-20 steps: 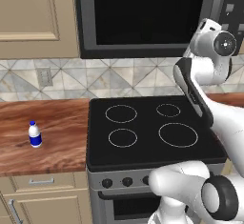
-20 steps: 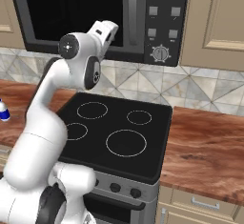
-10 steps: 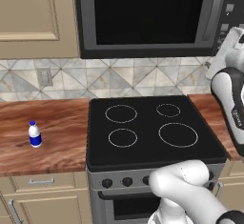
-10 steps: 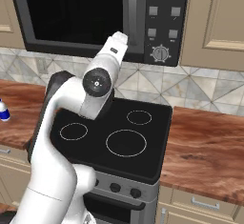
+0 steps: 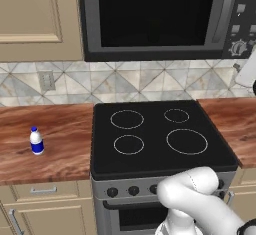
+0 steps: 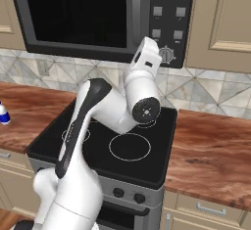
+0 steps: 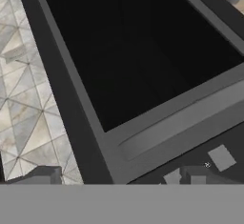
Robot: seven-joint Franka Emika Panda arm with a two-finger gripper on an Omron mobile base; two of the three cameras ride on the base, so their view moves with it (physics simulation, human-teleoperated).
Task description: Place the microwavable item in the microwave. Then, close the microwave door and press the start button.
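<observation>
Bottle (image 5: 35, 141) upright on the wood counter (image 5: 45, 134), far left, well apart from the stove (image 5: 157, 134). Microwave (image 5: 165, 16) mounted above the stove; door (image 5: 152, 14) shut, black window dark, bar handle (image 7: 183, 123) running beside the control panel. Knob (image 6: 167, 55) low on the panel (image 6: 169, 21). Arm raised with its hand (image 6: 146, 57) just beside the knob. Jaw state: cannot tell, fingertips not clearly visible.
</observation>
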